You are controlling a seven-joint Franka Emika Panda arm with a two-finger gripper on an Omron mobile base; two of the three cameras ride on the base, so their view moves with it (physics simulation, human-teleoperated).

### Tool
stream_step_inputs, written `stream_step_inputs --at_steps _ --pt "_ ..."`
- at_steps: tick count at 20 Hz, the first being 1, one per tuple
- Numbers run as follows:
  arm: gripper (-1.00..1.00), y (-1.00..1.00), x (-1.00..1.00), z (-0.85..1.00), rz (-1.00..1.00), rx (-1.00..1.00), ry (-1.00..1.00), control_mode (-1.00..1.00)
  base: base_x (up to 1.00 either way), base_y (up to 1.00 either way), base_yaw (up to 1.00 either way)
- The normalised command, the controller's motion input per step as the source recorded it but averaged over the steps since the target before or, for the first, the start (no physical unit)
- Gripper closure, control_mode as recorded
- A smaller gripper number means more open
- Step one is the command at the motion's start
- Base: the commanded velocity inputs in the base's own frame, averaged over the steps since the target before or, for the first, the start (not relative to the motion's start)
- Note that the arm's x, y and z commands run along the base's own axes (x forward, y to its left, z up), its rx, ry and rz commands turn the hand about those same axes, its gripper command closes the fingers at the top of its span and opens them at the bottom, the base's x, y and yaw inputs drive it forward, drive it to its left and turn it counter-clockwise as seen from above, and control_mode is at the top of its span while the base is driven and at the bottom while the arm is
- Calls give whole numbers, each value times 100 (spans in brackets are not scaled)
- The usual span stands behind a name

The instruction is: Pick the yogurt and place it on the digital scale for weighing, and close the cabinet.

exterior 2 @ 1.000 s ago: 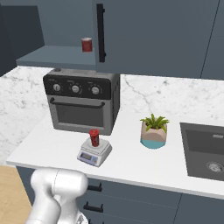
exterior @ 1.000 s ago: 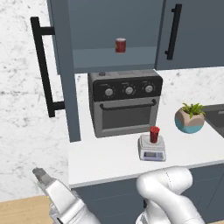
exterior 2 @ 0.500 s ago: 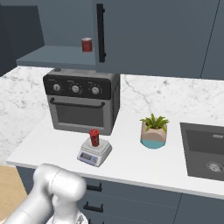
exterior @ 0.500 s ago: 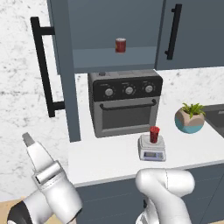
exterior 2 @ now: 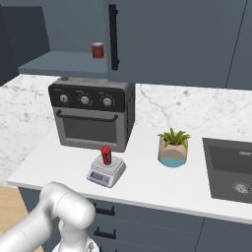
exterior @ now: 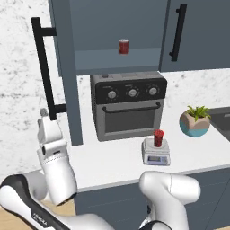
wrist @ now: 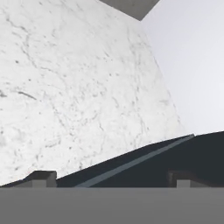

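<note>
white marbled wall point(wrist: 74, 83) above dark cabinet point(wrist: 175, 157) edge

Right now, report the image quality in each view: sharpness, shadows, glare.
Left base view: soft, slightly blurred render, flat light, faint shadow under the digital scale. Right base view: equally soft, no glare on the counter. Hand view: blurry marble wall, dim fingertips.

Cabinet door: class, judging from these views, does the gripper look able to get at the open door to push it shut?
Probably yes. The gripper is raised just beside the open cabinet door, below its handle, with nothing between them.
</note>
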Motion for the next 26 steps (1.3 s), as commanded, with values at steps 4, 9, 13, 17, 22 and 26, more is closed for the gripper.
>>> stream_step_inputs --at_steps 4,9,13,17,22,26 --pt "-100 58 -26 -13 -48 53 0 -100 0 0 0" --pt "-100 23 -44 0 -52 63 0 -100 0 0 0" --pt "-100 1 -36 2 -56 71 0 -100 0 0 0" --pt "-100 -7 -3 19 -54 72 1 -100 0 0 0" --pt "-100 -7 1 48 -39 53 1 -100 0 0 0" --pt "-100 0 9 68 -14 22 0 -100 0 0 0"
